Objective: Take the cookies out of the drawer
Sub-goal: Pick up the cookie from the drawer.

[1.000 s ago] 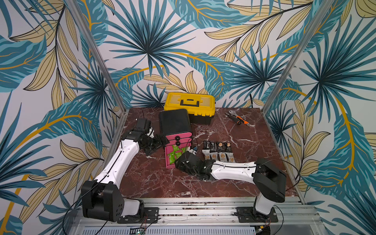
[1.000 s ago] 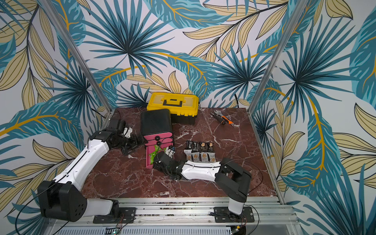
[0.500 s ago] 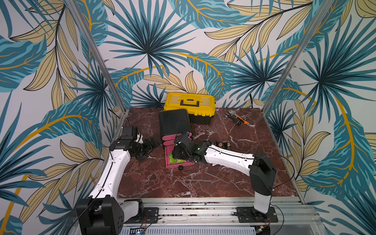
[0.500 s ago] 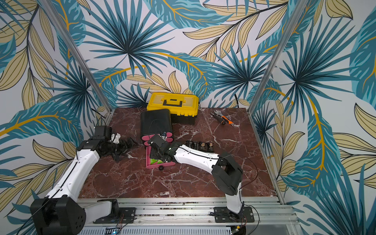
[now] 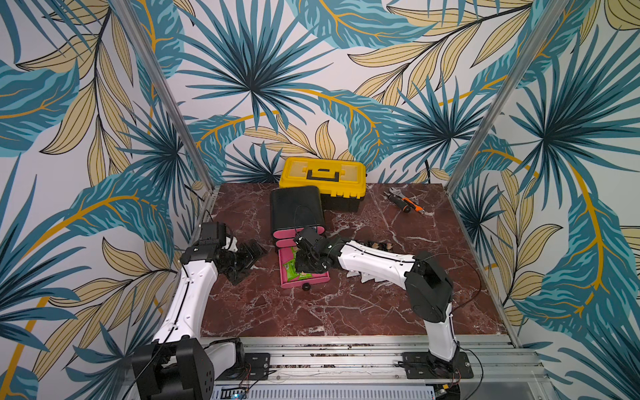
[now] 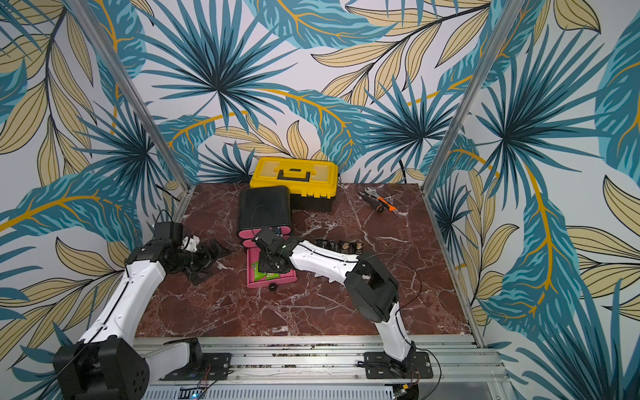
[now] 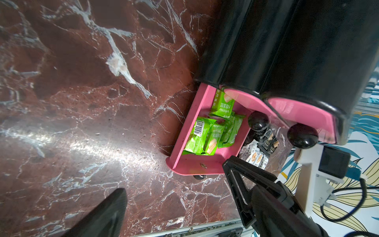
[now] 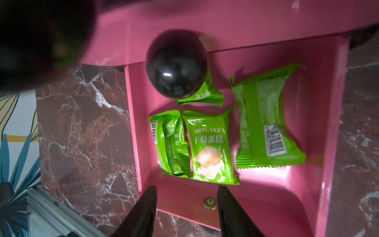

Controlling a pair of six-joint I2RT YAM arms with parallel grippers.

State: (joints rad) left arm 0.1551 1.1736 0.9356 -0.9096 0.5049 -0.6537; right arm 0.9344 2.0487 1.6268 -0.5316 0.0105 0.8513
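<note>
I am holding my right gripper (image 8: 187, 188) over the front end of the open pink plastic drawer (image 8: 287, 195). Its black fingers (image 8: 143, 211) are standing partly apart with nothing between them.

Four bright green crinkly cookie packets (image 8: 211, 147) are lying on the drawer floor. The one showing its biscuit print is lying straight ahead of my fingers and touching a folded packet (image 8: 170, 143) beside it. A third is lying barcode-up, a little apart from those two. A fourth is peeking out from under the glossy black ball knob (image 8: 176, 63) of the closed drawer above.

The black and white cookie packets (image 7: 258, 147) are already lying on the dark red marble tabletop (image 5: 311, 311), beside the drawer.

My left gripper (image 5: 247, 261) is waiting wide and empty, near the black cabinet (image 5: 296, 207) but not touching it.

I am expecting these risks:
- **Two at once:** closing on the printed packet may catch its folded neighbour too, since they are touching.
- **Slipping:** the slick wrapper may slide out if I pinch only its thin sealed edge.
- **The knob:** reaching for the fourth packet may knock a finger against it.
- **The cabinet:** nothing is bracing it, so a push against the drawer wall could shift the whole unit or slide the drawer inward.
</note>
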